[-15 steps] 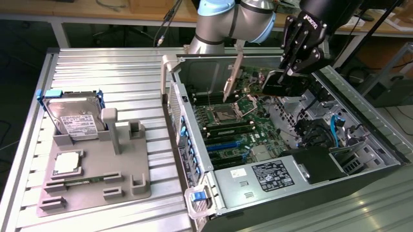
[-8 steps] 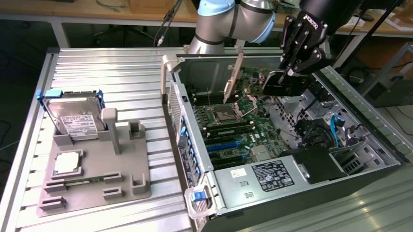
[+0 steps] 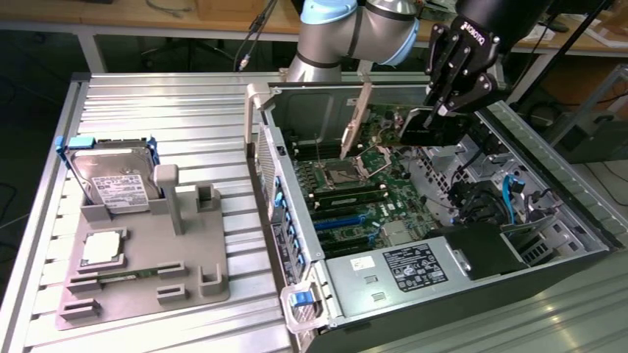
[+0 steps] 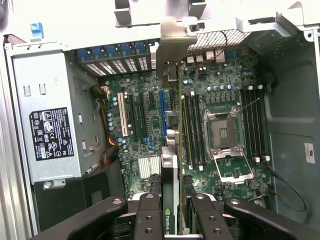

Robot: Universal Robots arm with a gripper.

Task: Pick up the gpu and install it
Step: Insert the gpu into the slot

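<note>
My gripper (image 3: 446,110) is shut on the gpu (image 3: 432,131), a thin dark card held on edge above the open computer case (image 3: 549,184). Its pale metal bracket strip (image 3: 357,118) slants down towards the motherboard (image 3: 368,198) without touching it. In the wrist view the gpu (image 4: 171,165) shows edge-on between my black fingers (image 4: 148,217), with its bracket (image 4: 175,42) at the far end near the case's rear slots. There the card's edge runs beside the blue expansion slot (image 4: 161,112).
A grey fixture (image 3: 147,287) at the exterior view's left holds a silver hard drive (image 3: 113,184) and a processor chip (image 3: 103,248). Inside the case are the power supply (image 3: 412,268), the open processor socket (image 4: 222,135), memory slots (image 4: 192,135) and loose cables (image 3: 471,206).
</note>
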